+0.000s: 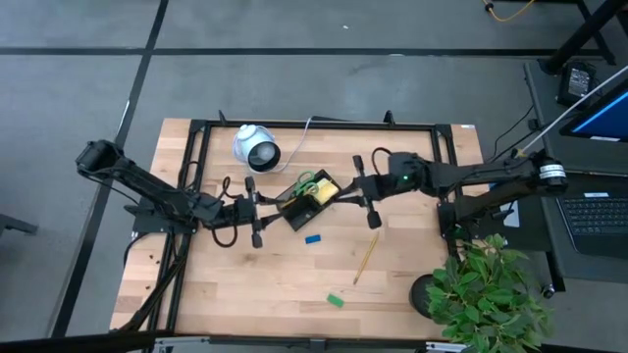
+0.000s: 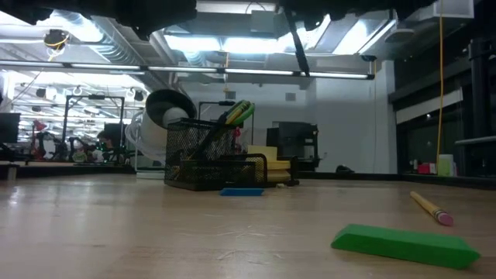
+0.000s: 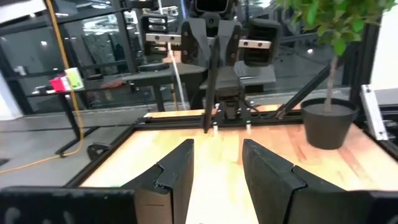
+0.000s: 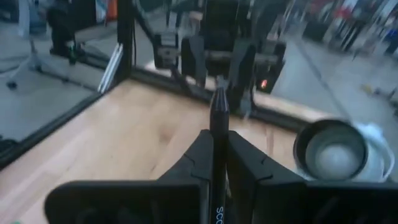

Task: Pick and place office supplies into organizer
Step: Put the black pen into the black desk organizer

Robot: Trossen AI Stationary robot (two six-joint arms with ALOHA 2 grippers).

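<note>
Right wrist view, fingers point(image 4: 214, 163) clamping black pen point(image 4: 217, 134), pen pointing straight ahead

Organizer point(image 2: 208, 159) contents: indistinct, centre of low view | green block point(image 2: 406, 243): whole, lower right | pencil point(image 2: 431, 208): in plain view.

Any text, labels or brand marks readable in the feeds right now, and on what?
"SCO": white letters on the black pen clamped in the right pincer; the rest is cut off.
Laptop screen and keyboard beside the table: too small to read.
Nothing else legible.
</note>
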